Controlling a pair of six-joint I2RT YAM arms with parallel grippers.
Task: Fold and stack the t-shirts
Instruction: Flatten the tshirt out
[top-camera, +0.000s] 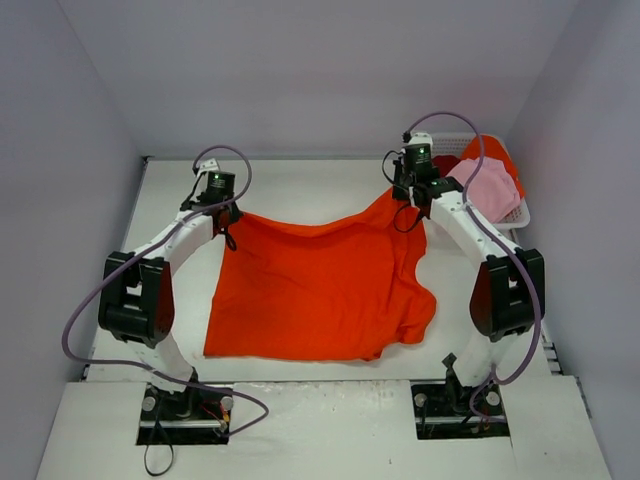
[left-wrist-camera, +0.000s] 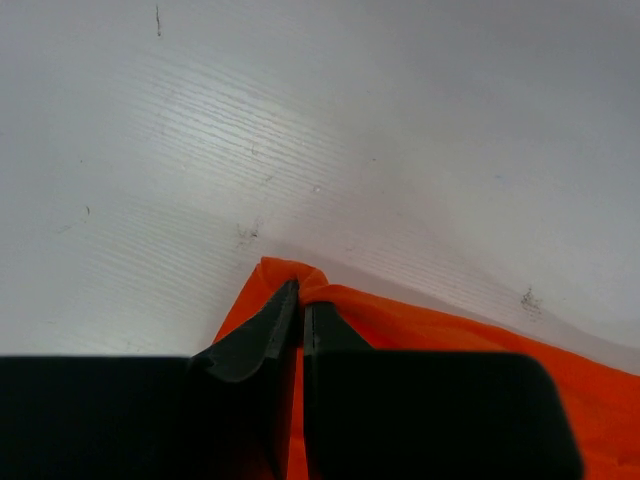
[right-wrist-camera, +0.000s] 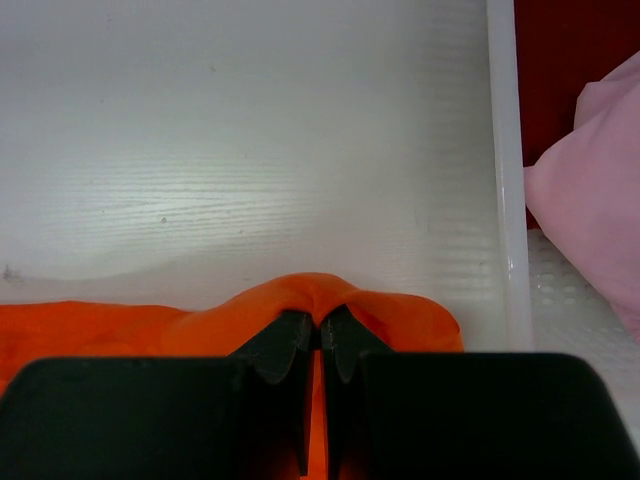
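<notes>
1. Left gripper is clamped tight on the far-left corner of the orange-red t-shirt, and right gripper likewise on the far-right corner
2. The cloth trails from both grips back toward the bases, its held edge spanning left to right between the arms

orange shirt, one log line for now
left claw: shut on orange shirt | right claw: shut on orange shirt | pink shirt: in basket
</notes>
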